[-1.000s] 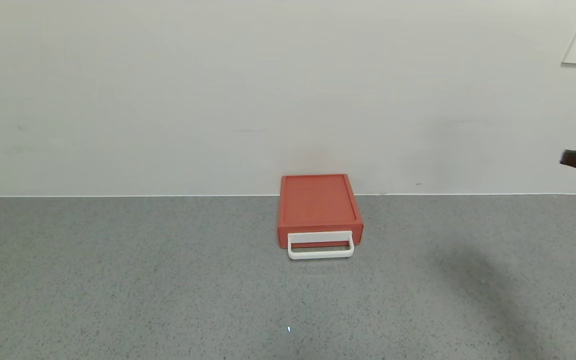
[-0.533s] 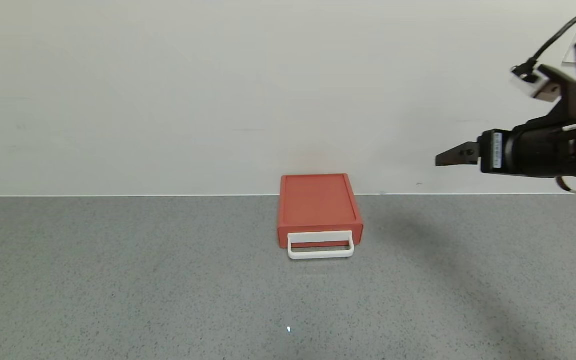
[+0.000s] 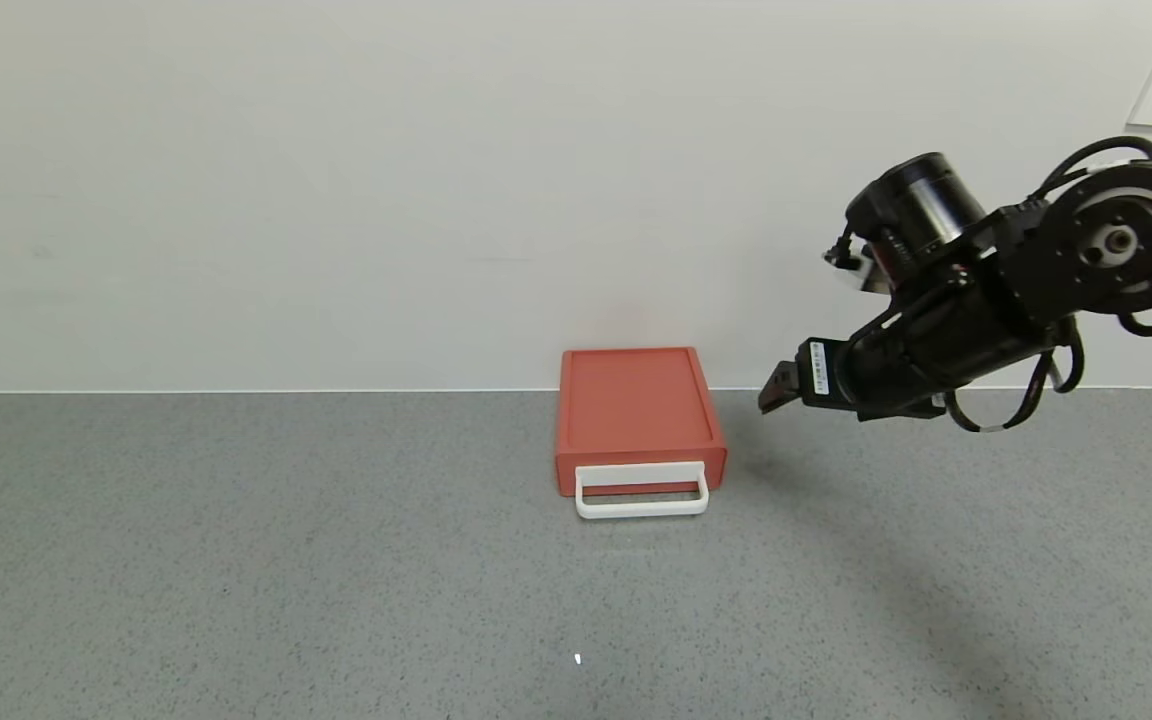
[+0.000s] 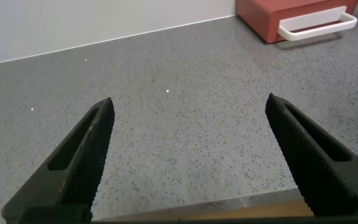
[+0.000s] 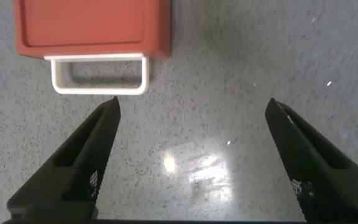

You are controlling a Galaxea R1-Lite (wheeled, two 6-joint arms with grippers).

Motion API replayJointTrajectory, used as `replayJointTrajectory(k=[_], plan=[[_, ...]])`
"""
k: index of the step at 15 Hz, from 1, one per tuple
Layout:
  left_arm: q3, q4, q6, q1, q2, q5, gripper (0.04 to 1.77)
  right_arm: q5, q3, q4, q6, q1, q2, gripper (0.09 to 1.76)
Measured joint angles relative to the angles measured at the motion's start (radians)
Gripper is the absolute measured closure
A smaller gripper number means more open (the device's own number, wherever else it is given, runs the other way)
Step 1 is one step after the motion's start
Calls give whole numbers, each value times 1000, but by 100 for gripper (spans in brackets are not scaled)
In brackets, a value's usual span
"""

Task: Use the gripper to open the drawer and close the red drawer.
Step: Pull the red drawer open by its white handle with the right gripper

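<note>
- right gripper (image 3: 771,392) has swung in and lower than half a second ago, now hanging just right of the drawer (image 3: 638,417), jaws wide.
- drawer sits shut on the worktop (image 3: 236,560) against the wall.
- left gripper (image 4: 188,155) hovers wide open, well apart.

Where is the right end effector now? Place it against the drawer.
In the head view the right end effector hangs above the grey counter, just right of the drawer and clear of it, near the wall; its fingers are spread open.

Grey speckled counter (image 3: 236,560) meets a plain white wall (image 3: 336,180).
</note>
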Motion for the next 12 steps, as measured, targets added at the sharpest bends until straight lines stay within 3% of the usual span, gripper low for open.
replayJointTrajectory(k=[4,7,12], plan=[[0,0,0,0,0,0,6,-21,-156,141,110,49,147,14],[0,0,0,0,0,0,6,-72,-178,141,152,82,237,14],[0,0,0,0,0,0,6,-79,-182,67,227,104,317,14]])
